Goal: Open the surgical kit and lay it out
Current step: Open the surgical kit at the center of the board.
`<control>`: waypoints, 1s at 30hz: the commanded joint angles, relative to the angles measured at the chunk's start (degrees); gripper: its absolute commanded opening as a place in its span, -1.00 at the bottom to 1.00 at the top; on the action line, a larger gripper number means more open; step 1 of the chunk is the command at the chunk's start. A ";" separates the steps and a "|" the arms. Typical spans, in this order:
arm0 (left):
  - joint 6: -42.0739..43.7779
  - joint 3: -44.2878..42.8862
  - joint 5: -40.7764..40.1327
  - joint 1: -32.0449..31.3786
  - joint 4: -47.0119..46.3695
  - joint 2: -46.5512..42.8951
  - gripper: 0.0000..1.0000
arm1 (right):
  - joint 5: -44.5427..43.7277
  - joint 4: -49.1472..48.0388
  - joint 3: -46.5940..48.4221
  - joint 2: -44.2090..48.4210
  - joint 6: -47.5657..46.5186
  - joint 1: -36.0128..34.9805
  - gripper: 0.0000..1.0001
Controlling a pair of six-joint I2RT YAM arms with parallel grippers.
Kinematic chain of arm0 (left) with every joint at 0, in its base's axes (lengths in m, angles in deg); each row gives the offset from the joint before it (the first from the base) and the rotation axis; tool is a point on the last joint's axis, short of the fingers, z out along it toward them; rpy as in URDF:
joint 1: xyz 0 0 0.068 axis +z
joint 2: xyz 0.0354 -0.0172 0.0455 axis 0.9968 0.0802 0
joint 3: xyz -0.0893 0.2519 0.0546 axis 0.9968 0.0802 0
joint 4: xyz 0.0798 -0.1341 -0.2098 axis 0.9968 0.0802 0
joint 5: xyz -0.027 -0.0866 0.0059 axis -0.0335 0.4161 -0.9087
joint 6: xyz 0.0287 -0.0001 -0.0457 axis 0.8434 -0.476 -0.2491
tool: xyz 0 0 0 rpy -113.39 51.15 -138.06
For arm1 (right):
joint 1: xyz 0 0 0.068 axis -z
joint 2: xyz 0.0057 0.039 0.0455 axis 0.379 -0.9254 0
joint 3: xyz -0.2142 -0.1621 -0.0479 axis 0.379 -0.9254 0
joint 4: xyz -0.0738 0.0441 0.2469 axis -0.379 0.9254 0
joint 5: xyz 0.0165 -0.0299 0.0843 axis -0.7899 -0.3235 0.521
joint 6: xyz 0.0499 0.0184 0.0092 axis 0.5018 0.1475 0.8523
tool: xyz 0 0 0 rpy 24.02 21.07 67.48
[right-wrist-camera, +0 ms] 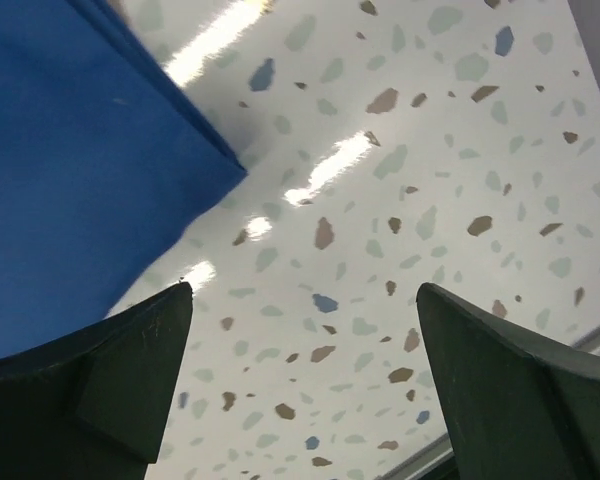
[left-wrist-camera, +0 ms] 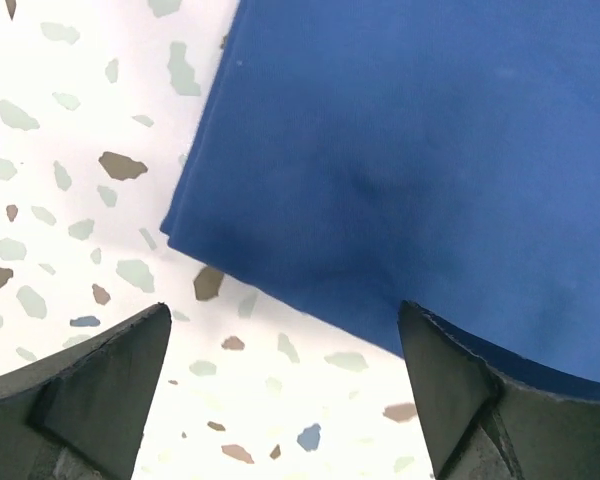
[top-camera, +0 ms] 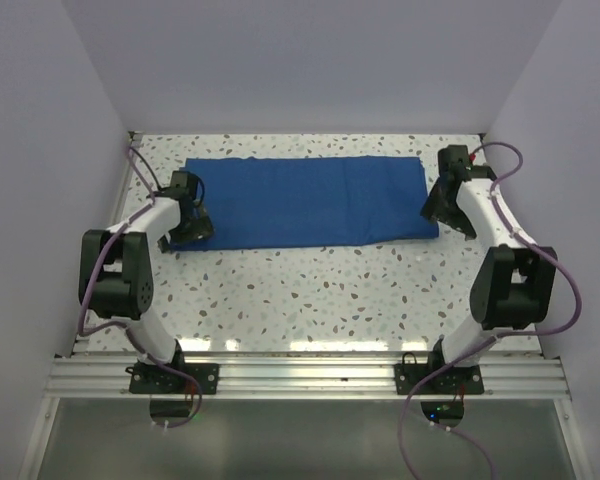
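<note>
terrazzo-speckled white table [top-camera: 310,300] takes up most of the top view, with an aluminium rail [top-camera: 310,375] along its near edge where both arms are bolted. on the far half of the table lies the royal-blue cloth wrap [top-camera: 305,200] of the surgical kit, a long flat rectangle running left to right, folded shut, with a faint crease across its right part. the left arm [top-camera: 130,270] reaches to the wrap's near-left corner and the right arm [top-camera: 500,270] to its near-right corner. the left gripper [left-wrist-camera: 285,320] has its fingers spread apart and holds nothing. the cloth corner sits just beyond the gap, and the cloth's near edge runs behind one fingertip; i cannot tell whether they touch. the right gripper [right-wrist-camera: 305,295] is likewise spread wide and holds nothing, with bare speckled table between its fingertips and the wrap's corner off to one side.
</note>
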 commanded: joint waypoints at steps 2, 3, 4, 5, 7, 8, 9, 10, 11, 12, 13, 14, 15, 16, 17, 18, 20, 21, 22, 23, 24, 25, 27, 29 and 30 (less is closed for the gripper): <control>-1.23 -0.06 0.01 -2.68 1.34 -5.43 0.99 | 6.84 -8.19 3.90 7.82 1.96 -0.60 0.96; -1.32 -0.15 -0.78 -3.73 1.77 -5.87 0.99 | 12.34 -12.82 3.29 7.91 1.96 -0.51 0.97; -1.32 -0.24 -1.13 -4.09 2.39 -6.75 0.99 | 15.10 -15.12 3.02 7.74 1.96 -0.60 0.96; -1.32 -0.24 -1.57 -4.44 2.66 -7.19 0.99 | 17.65 -17.15 3.02 6.26 1.87 -0.60 0.96; -1.32 -0.15 -2.36 -4.88 3.18 -8.16 0.97 | 24.23 -21.89 4.24 3.62 2.40 -0.51 0.95; -1.32 0.11 -2.37 -4.88 3.36 -8.51 0.95 | 25.40 -23.05 5.12 2.13 2.75 -0.60 0.93; -1.32 0.29 -2.28 -4.88 3.71 -8.86 0.93 | 25.58 -25.06 6.96 -1.19 3.18 -0.60 0.91; -1.32 0.38 -1.93 -4.97 3.80 -9.39 0.91 | 25.58 -25.78 8.02 -2.96 3.28 -0.51 0.90; -1.23 0.55 -1.67 -4.97 3.89 -9.74 0.90 | 25.58 -26.04 9.33 -4.64 3.45 -0.60 0.87; -1.23 0.73 -1.14 -4.97 3.98 -10.09 0.89 | 25.58 -25.79 12.65 -8.83 3.71 -0.60 0.85; -1.06 1.08 -1.05 -5.06 4.15 -10.97 0.88 | 25.23 -25.43 14.60 -10.87 3.72 -0.51 0.82; -0.97 1.43 -0.96 -5.06 4.15 -11.32 0.88 | 25.06 -25.08 16.62 -13.24 3.89 -0.51 0.76; -0.79 1.60 -0.70 -5.06 4.15 -11.76 0.87 | 24.71 -24.21 20.56 -15.35 4.07 -0.60 0.72; -0.62 1.87 -0.61 -5.06 4.33 -12.46 0.86 | 24.18 -23.85 22.51 -19.29 4.07 -0.51 0.69; -0.44 2.22 -0.61 -5.06 4.41 -12.73 0.86 | 23.05 -23.68 24.36 -20.98 3.98 -0.60 0.62; -0.27 2.66 -0.61 -5.06 4.68 -13.25 0.85 | 22.25 -23.15 27.94 -24.22 3.89 -0.60 0.61; 0.17 3.10 -0.43 -5.06 5.03 -13.70 0.84 | 17.79 -25.94 27.99 -24.52 3.28 -0.60 0.59; 0.18 3.36 -0.26 -5.06 5.12 -13.87 0.83 | 17.15 -28.31 27.11 -24.26 3.28 -0.60 0.59; 0.26 3.71 -0.08 -5.06 5.21 -14.40 0.83 | 16.19 -32.33 26.32 -24.08 3.19 -0.60 0.58; 0.26 4.33 0.01 -5.06 5.21 -14.58 0.83 | 14.96 -33.42 25.88 -23.99 3.28 -0.60 0.57; 0.26 4.59 0.18 -5.06 5.21 -14.75 0.83 | 12.34 -34.47 25.78 -24.16 3.19 -0.60 0.56; 0.26 5.03 0.27 -5.06 5.12 -14.93 0.83 | 11.44 -35.35 25.61 -24.16 3.19 -0.60 0.56; 0.44 5.47 0.53 -5.15 4.86 -14.84 0.83 | 10.30 -36.50 26.39 -24.86 0.21 -1.56 0.50; 0.88 5.74 0.71 -5.15 4.42 -14.40 0.82 | 9.86 -37.73 26.75 -24.96 -3.30 -3.84 0.41; 1.14 5.82 0.88 -5.15 3.98 -14.23 0.82 | 8.55 -42.43 23.88 -23.22 -6.80 -4.90 0.43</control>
